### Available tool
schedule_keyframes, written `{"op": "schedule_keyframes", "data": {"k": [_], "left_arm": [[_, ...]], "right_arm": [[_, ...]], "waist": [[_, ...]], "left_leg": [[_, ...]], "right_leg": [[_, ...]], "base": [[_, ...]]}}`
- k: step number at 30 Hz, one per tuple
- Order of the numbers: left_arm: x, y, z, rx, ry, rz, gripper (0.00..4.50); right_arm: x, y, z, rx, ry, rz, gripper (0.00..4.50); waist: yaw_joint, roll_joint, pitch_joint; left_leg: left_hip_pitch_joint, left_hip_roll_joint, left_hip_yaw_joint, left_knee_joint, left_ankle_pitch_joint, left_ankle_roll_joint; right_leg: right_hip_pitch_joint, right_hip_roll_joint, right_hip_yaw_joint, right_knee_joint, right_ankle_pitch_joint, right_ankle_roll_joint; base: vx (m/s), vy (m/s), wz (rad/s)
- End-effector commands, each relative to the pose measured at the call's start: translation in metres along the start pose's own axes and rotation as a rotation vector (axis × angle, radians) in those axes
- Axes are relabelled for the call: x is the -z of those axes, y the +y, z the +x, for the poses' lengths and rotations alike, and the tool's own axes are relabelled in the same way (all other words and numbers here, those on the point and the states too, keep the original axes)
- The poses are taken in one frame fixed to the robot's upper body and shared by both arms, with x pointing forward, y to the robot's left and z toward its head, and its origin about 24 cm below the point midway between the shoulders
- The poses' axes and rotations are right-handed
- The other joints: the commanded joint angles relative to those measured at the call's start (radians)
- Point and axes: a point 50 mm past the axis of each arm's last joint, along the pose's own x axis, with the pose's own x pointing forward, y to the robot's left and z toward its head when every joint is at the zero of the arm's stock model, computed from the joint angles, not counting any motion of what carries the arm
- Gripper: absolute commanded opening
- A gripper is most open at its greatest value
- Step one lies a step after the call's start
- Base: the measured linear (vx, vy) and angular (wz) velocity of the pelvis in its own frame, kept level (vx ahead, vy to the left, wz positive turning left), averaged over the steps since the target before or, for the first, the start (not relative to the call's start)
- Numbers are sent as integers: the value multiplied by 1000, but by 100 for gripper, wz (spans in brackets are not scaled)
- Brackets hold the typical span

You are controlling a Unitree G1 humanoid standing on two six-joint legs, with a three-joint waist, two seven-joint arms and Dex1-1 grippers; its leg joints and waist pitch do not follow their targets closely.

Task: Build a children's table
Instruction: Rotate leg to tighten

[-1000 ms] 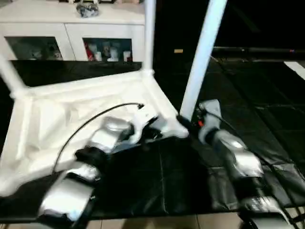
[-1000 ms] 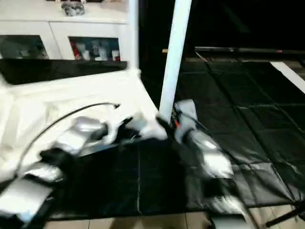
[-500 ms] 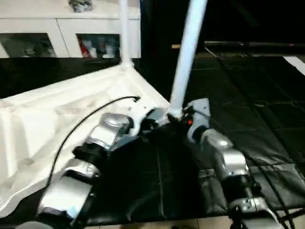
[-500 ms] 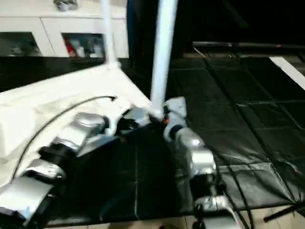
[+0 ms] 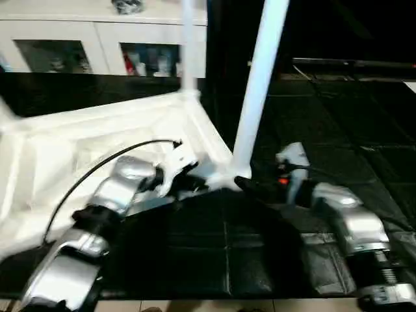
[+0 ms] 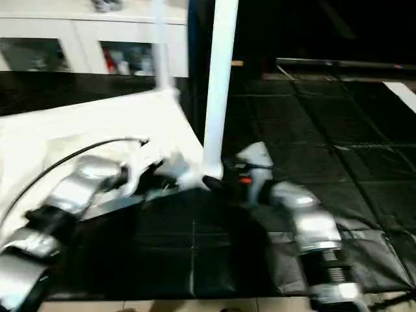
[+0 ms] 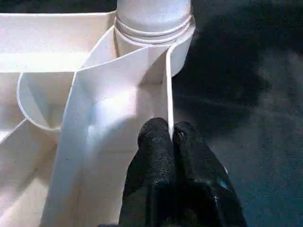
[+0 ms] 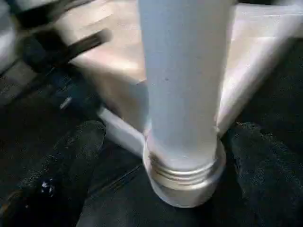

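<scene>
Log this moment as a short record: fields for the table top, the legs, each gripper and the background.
table top: white table top lies underside up on the black floor mat
near leg: table leg stands upright in the corner socket
far leg: a second leg stands at the far corner
left gripper: left gripper shut on the table top's thin side wall beside the socket
right gripper: right gripper open, one finger on each side of the near leg's base, not pressing it
background: white cabinet with glass doors

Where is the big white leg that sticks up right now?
The leg stands upright in the tabletop's near corner socket, mid-picture in the head views, between the left hand pinching the rim and the right hand.
</scene>
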Motion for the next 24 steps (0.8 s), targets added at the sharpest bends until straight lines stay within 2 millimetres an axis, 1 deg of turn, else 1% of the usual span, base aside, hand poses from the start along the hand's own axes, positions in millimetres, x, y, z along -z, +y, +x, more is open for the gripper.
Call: {"op": "schedule_keyframes", "data": {"k": [1, 2, 3, 4, 5, 6, 8, 9, 10, 11, 12, 13, 15, 16, 17, 18, 19, 21, 23, 24], "left_arm": [[-16, -6, 1, 106, -34, 102, 0], [-15, -8, 0, 128, -27, 111, 0], [-12, -10, -3, 166, -8, 129, 0], [-12, -10, -3, 166, -8, 129, 0], [-11, -11, -5, 188, -2, 140, 0], [-11, -12, -6, 206, 4, 145, 0], [-11, -15, -8, 252, 13, 167, 0], [-11, -16, -9, 270, 20, 173, 0], [-11, -17, -10, 293, 27, 186, 0], [-11, -18, -10, 312, 33, 194, 0], [-11, -20, -11, 343, 41, 208, 0], [-11, -20, -11, 343, 41, 208, 0], [-12, -22, -11, 364, 49, 219, 0], [-12, -22, -10, 371, 51, 222, 0], [-13, -22, -10, 376, 52, 226, 0], [-13, -23, -10, 381, 52, 231, 0], [-13, -23, -10, 381, 52, 231, 0], [-15, -24, -8, 390, 52, 240, 0], [-15, -24, -8, 394, 51, 243, 0], [-15, -25, -8, 397, 51, 243, 0]], "right_arm": [[-6, 2, -3, -90, 14, -42, 449], [-6, 2, -5, -112, 28, -50, 449], [-6, 2, -9, -168, 47, -59, 449], [-6, 2, -9, -168, 47, -59, 449], [-7, 3, -10, -206, 60, -63, 449], [-7, 5, -11, -248, 69, -59, 449], [-8, 7, -13, -339, 87, -55, 449], [-7, 8, -13, -370, 97, -62, 449], [-7, 8, -13, -398, 109, -62, 432], [-6, 8, -12, -416, 118, -62, 432], [-6, 7, -10, -443, 125, -65, 421], [-6, 7, -10, -443, 125, -65, 421], [-6, 6, -7, -453, 128, -62, 394], [-6, 5, -6, -456, 129, -62, 394], [-6, 5, -5, -459, 130, -63, 373], [-6, 5, -3, -465, 132, -66, 373], [-6, 5, -3, -465, 132, -66, 363], [-5, 5, -1, -482, 131, -61, 348], [-5, 5, 0, -490, 127, -61, 326], [-4, 6, 1, -497, 125, -59, 326]], "waist": [[3, 2, -66], [5, -1, -66], [8, -2, -66], [9, -2, -64], [9, -6, -63], [10, -4, -65], [13, -5, -67], [14, -10, -69], [13, -9, -70], [14, -10, -70], [15, -10, -70], [16, -9, -71], [20, -9, -71], [24, -8, -73], [25, -10, -73], [26, -10, -73], [25, -9, -73], [24, -11, -72], [25, -11, -72], [24, -12, -72]], "left_leg": [[13, 7, 14, -64, -198, 63], [14, 7, 15, -64, -203, 59], [16, 7, 14, -65, -213, 53], [18, 9, 14, -65, -221, 51], [18, 9, 15, -66, -227, 51], [16, 9, 13, -66, -226, 49], [14, 9, 12, -64, -207, 52], [11, 9, 12, -63, -197, 57], [10, 10, 11, -63, -187, 57], [10, 9, 13, -62, -178, 61], [10, 10, 13, -62, -170, 62], [11, 10, 13, -61, -169, 61], [10, 10, 14, -60, -147, 62], [13, 11, 14, -59, -144, 61], [12, 10, 15, -59, -141, 63], [12, 10, 15, -58, -138, 63], [9, 10, 13, -59, -143, 62], [9, 9, 13, -59, -154, 59], [10, 9, 14, -59, -159, 57], [9, 9, 14, -59, -158, 57]], "right_leg": [[71, -42, 46, -67, -204, -225], [70, -42, 46, -68, -217, -221], [69, -43, 45, -68, -241, -216], [67, -43, 45, -70, -260, -209], [66, -44, 45, -73, -273, -206], [69, -44, 44, -70, -281, -203], [70, -44, 45, -69, -263, -203], [72, -45, 44, -64, -254, -207], [73, -46, 44, -62, -246, -209], [70, -45, 44, -62, -235, -213], [70, -45, 44, -61, -227, -217], [69, -46, 44, -59, -225, -222], [69, -45, 45, -56, -199, -231], [69, -45, 45, -54, -191, -234], [69, -44, 45, -53, -184, -235], [69, -44, 45, -51, -178, -238], [71, -44, 43, -50, -180, -238], [72, -45, 43, -53, -198, -230], [71, -46, 44, -55, -216, -223], [72, -46, 44, -55, -216, -223]], "base": [[0, 0, 0], [0, 0, 0], [0, 0, 0], [0, 0, 0], [0, 0, 0], [0, 0, 0], [0, 0, 0], [0, 0, 0], [0, 0, 0], [0, 0, 0], [0, 0, 0], [0, 0, 0], [0, 0, 0], [0, 0, 0], [0, 0, 0], [0, 0, 0], [0, 0, 0], [0, 0, 0], [0, 0, 0], [0, 0, 0]]}}
